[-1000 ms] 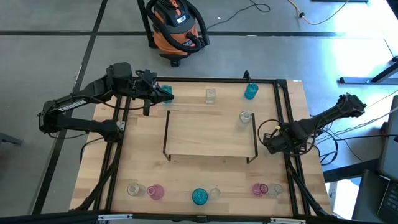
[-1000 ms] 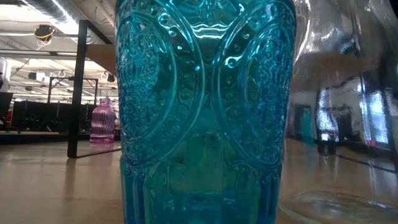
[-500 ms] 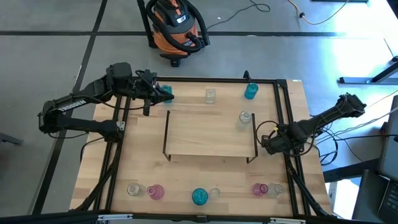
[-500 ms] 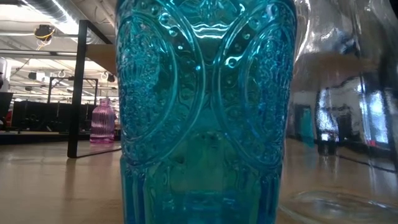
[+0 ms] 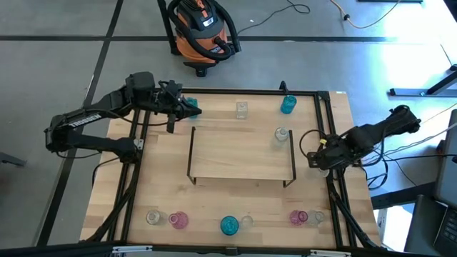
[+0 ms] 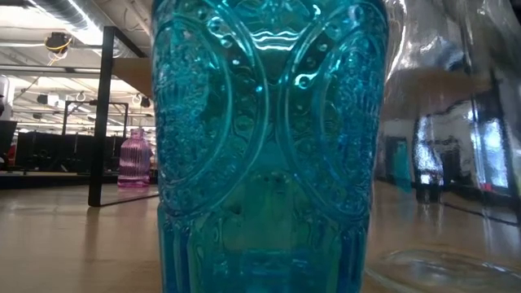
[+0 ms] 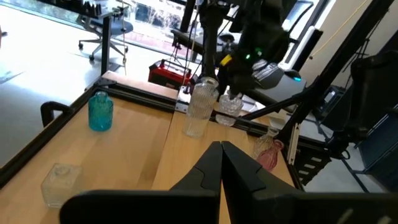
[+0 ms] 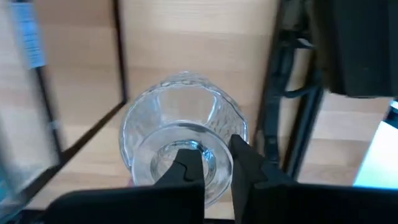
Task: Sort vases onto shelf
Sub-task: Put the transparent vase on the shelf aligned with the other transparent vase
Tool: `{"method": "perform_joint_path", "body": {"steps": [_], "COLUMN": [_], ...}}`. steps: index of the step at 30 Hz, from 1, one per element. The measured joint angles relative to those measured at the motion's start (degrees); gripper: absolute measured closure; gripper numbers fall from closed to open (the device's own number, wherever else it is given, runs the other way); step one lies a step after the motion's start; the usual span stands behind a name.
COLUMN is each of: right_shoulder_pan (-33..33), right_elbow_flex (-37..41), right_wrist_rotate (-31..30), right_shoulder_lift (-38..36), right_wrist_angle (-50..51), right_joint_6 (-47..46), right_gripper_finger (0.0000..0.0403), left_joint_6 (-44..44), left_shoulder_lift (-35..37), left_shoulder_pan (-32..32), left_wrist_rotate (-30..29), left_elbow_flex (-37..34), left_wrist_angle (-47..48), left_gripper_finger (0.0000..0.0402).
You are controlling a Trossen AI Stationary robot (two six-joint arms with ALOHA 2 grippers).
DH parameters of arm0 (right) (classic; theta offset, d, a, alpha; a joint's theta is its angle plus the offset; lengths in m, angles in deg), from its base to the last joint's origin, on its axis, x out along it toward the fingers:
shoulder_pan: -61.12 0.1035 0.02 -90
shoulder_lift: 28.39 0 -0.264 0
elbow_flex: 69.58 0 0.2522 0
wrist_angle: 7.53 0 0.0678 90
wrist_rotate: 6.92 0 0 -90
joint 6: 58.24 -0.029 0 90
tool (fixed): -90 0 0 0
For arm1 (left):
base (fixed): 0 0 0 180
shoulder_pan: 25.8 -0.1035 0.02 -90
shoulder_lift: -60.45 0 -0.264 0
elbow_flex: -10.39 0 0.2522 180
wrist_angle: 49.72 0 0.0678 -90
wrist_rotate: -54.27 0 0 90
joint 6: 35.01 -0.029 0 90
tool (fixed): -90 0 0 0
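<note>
Grey floor (image 5: 64, 64), orange shop vacuum (image 5: 201, 32)

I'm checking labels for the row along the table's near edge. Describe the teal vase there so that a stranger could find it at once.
On the wooden tabletop, look past the low shelf to the row of vases along the near edge. The teal vase stands about mid-row, close beside a clear vase. It is the only teal one in that row; the others are pink or clear.

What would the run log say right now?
left gripper: jaws shut, far-left corner | right gripper: at clear vase beside shelf
</note>
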Motion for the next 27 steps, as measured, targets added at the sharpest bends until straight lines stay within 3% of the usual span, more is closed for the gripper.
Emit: {"method": "perform_joint_path", "body": {"steps": [13, 24, 27], "right_shoulder_pan": [0.05, -0.08, -2.17], "right_elbow_flex": [-12.80, -26.53, -28.67], "right_wrist_rotate": [7.01, 0.38, 1.15], "right_shoulder_lift": [5.33, 9.83, 13.45], "right_wrist_angle": [0.24, 0.14, 0.17], "right_joint_6": [8.69, 20.38, 24.23], "right_gripper_finger": [0.0390, 0.0390, 0.0390], "left_joint_6": [0.33, 0.28, 0.02], "left_shoulder_lift": [-2.71, -2.71, -2.71], "left_shoulder_pan": [0.02, 0.02, -0.02], "left_wrist_rotate": [3.72, 3.35, 3.04], "left_elbow_flex": [0.00, 0.00, 0.00], "left_wrist_angle": [-1.37, -1.37, -1.41], "left_gripper_finger": [0.0401, 0.0401, 0.0401]}}
